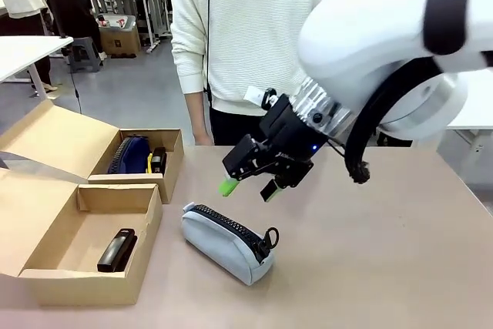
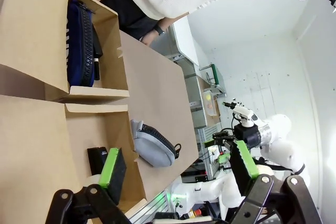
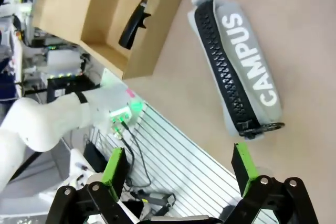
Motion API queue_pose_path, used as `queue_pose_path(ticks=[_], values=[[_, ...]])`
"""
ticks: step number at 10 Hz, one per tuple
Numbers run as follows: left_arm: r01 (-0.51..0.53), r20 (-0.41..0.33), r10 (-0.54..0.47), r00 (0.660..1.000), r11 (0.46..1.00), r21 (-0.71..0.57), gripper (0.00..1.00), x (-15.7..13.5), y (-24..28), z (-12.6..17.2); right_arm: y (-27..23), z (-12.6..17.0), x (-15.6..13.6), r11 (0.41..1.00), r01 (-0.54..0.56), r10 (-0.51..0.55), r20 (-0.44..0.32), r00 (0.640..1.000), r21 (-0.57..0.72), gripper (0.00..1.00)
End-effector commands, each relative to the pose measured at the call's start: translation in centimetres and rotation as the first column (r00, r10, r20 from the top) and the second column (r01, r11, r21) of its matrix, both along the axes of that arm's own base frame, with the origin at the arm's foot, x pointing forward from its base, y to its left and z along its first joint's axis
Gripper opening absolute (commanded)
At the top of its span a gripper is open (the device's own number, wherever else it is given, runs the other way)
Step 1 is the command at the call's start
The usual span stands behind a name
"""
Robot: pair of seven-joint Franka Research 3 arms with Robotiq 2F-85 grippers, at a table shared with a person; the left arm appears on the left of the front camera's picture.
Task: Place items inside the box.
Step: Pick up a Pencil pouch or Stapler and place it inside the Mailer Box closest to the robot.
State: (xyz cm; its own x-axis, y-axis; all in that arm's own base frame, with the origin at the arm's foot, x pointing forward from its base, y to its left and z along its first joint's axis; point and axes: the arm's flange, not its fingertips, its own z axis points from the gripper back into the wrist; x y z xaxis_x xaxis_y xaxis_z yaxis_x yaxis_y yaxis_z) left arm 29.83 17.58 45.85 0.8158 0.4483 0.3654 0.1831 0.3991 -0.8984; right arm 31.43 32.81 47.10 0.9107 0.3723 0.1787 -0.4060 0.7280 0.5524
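**Since the pouch lies aslant, the right gripper is the one to take it**

While my right gripper (image 1: 250, 189) hangs above the tabletop (image 1: 385, 252) with its jaws wide apart and nothing between them, the grey CAMPUS pouch (image 1: 227, 243) lies flat just below it. The pouch sits a little toward my left, beside the near box (image 1: 92, 287). Its long axis runs from far-left to near-right, zip uppermost. Through the right wrist camera that axis stands nearly crosswise to the line between the jaws, so I judge a descent, nudged toward the pouch, would span its narrow width. My left gripper (image 2: 176, 162), likewise spread and empty, hangs on the near box's side; I judge it farther from the pouch.
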Motion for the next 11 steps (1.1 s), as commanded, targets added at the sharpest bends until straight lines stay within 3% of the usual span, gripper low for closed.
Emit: queue_pose_path(ticks=[1,2,5,8,11], values=[[0.010,0.028,-0.010,1.000,1.000,-0.001,1.00,-0.4,-0.1,-0.2,2.8,-2.0,0.7,0.986,-0.082,0.084,0.007,0.996,-0.145,1.00],[0.010,0.028,-0.010,1.000,1.000,-0.001,1.00,-0.4,-0.1,-0.2,4.5,-3.5,2.0,0.970,-0.153,0.158,0.010,0.987,-0.187,1.00],[0.010,0.028,-0.010,1.000,1.000,-0.001,1.00,-0.4,-0.1,-0.2,6.8,-6.7,4.5,0.961,-0.179,0.196,0.063,0.978,-0.213,1.00],[0.010,0.028,-0.010,1.000,1.000,-0.001,1.00,-0.4,-0.1,-0.2,10.7,-11.3,4.4,0.929,-0.188,0.219,0.064,0.974,-0.318,1.00],[0.010,0.028,-0.010,1.000,1.000,-0.001,1.00,-0.4,-0.1,-0.2,11.4,-13.4,4.2,0.911,-0.176,0.204,0.037,0.978,-0.373,1.00]])
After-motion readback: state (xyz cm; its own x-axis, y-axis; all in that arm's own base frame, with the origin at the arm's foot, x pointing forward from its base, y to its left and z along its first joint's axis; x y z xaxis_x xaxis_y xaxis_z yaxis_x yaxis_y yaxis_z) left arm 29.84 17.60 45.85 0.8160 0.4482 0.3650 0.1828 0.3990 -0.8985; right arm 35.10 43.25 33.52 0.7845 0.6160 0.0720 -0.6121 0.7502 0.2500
